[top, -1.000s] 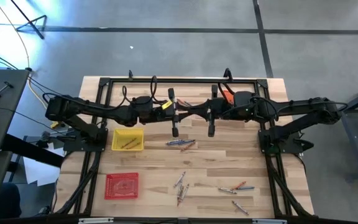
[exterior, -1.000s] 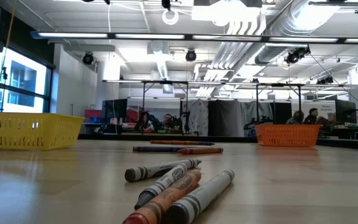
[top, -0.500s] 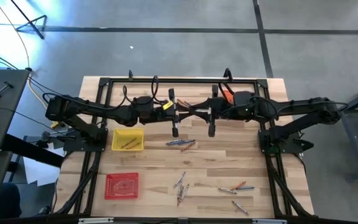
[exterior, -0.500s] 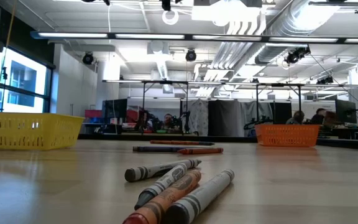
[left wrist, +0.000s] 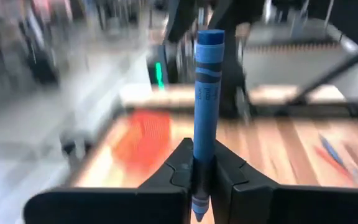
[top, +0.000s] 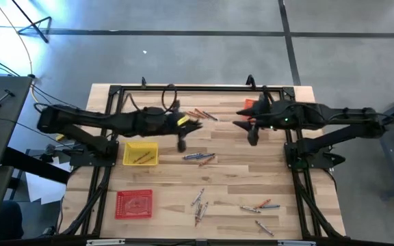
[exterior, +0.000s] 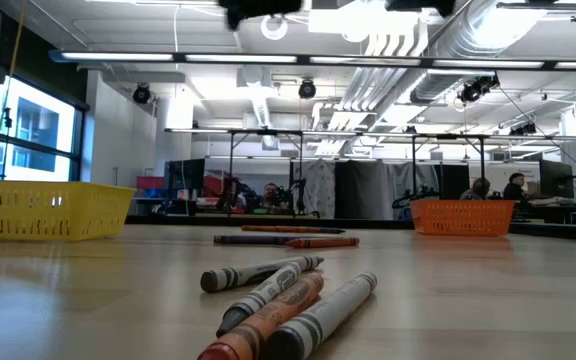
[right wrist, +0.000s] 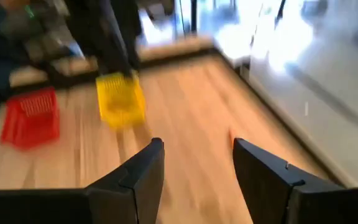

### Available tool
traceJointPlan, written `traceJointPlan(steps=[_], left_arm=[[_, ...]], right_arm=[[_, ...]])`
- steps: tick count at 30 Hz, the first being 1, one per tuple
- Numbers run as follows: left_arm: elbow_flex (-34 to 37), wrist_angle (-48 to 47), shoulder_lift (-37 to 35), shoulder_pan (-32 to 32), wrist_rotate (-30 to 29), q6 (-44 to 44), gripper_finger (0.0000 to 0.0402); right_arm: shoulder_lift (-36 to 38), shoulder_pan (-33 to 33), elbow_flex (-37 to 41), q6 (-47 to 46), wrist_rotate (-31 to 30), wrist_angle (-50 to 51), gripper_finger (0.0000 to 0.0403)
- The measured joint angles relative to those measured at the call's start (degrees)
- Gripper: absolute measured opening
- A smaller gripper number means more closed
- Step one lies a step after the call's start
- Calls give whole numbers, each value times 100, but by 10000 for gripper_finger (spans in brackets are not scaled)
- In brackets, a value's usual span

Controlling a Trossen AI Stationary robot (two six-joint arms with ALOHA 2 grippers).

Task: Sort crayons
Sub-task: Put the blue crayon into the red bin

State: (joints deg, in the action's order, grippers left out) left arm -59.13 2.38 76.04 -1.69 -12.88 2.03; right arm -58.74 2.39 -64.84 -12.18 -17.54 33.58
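Note:
My left gripper [top: 195, 126] hangs over the table's far middle, shut on a blue crayon [left wrist: 205, 106]. My right gripper [top: 239, 124] hangs to its right, beside the orange tray [top: 250, 106], open [right wrist: 197, 163] with nothing between its fingers. Loose crayons lie flat on the wood: a few at the far middle [top: 201, 114], a few in the centre [top: 199, 157], and others near the front [top: 198, 201] [top: 259, 205]. The low view shows several crayons [exterior: 288, 300] close up. A yellow tray [top: 141, 153] holds a few crayons. A red tray [top: 134, 203] stands nearer the front. My left gripper pinches the blue crayon between its two fingers [left wrist: 180, 168], close to the pointed end [left wrist: 199, 186]. The fingers lie across the crayon. The crayon is lifted clear of the table, and most of its length, with the flat end [left wrist: 210, 37], sticks out past the fingers.
The black frame [top: 183, 89] runs along the table's far edge and down both sides. The arms' bases stand at the left [top: 91, 147] and right [top: 313, 150]. Bare wood lies between the crayon groups [top: 238, 174].
The two grippers, close together and facing each other over the far middle a second ago, have drawn apart. The left has pulled back toward the table's left edge and the right toward the right edge, and both wrists have turned. The crayons on the table have not moved.

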Motion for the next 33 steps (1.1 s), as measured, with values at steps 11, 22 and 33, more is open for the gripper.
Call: traceJointPlan(steps=[11, 22, 33], left_arm=[[-2, -3407, -539, -1968, 50, -5598, 9], [2, -4087, 190, -4062, -336, -9713, 13], [2, -5167, 835, -4798, 598, -11584, 14]], right_arm=[[-413, 321, 2, -1189, -149, 1622, 181], [-1050, 634, 4, -1193, -159, 1766, 181], [-1543, 667, 4, -1116, -162, 1888, 181]])
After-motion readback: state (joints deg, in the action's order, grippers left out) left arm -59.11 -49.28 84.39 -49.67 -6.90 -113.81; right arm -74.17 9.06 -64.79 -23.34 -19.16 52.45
